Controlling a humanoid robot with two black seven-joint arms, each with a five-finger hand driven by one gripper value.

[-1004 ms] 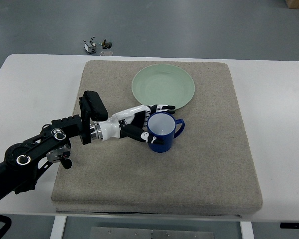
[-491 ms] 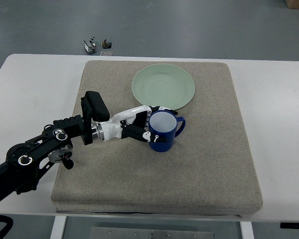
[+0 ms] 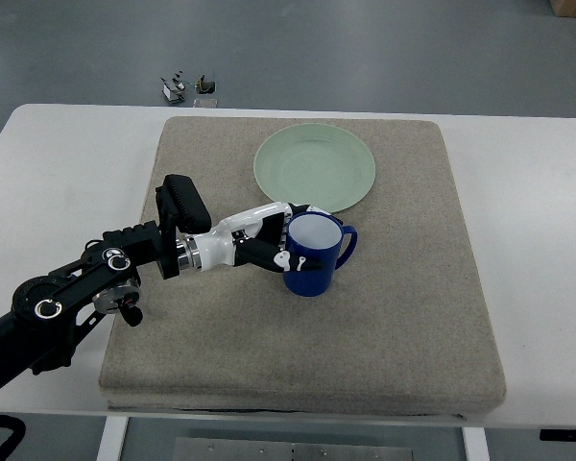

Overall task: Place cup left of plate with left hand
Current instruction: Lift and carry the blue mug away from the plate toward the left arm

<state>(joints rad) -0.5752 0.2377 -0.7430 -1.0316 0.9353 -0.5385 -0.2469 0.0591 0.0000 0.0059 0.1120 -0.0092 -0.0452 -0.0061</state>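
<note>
**Blue cup gripped just below the plate**

Beige and coarse, the mat (image 3: 394, 327) covered most of the white table (image 3: 67, 173) and served as the ground for everything that mattered. Nearest the camera, the black left arm (image 3: 62, 303) came in from the lower left corner of the picture, its lowest stretch cut off by the frame edge. It ran up and rightward across the mat's left border, past a black boxy block at the wrist, and ended in a white and black left hand (image 3: 254, 245) stretched out almost level toward the right.

That hand reached the blue cup (image 3: 312, 254), which stood upright on the mat with its pale inside showing and its handle pointing right, away from the hand. The fingers (image 3: 302, 209) curled around the cup's far and left side, and the thumb lay against its near wall, so the hand was closed on the cup. How far the fingers wrapped behind it could not be made out, since the cup's body hid their tips.

Just beyond the cup lay the green plate (image 3: 315, 168), its near rim close to the fingers; whether they touched it was unclear. Past the mat's far edge, on the grey floor, sat a few small dark objects (image 3: 187, 86), too small to identify.
</note>
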